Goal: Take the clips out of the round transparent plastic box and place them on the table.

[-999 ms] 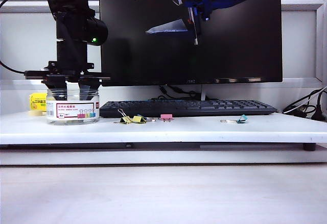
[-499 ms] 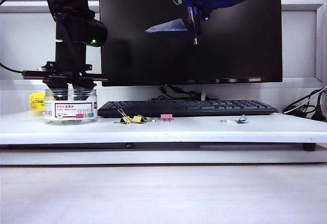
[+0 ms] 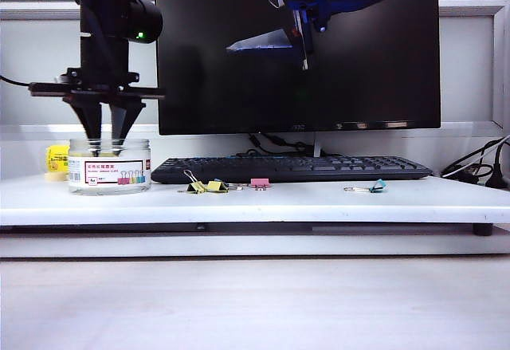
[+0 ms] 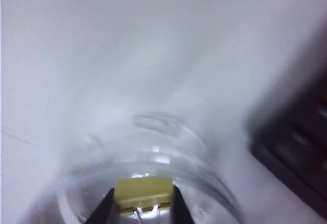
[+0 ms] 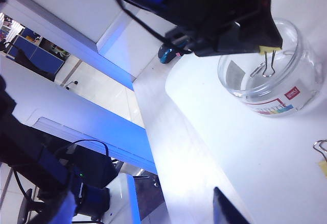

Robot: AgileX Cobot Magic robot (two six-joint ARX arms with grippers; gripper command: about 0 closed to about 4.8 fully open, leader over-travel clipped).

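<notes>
Left hand (image 4: 143, 211) gripping yellow clip (image 4: 142, 192) just below box (image 3: 109, 167) rim, right hand raised.

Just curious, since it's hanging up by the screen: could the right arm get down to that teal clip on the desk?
Probably yes. The right tool hangs open high before the monitor, and the teal clip lies alone on the table with nothing over it. The left tool is busy at the round transparent plastic box.
</notes>
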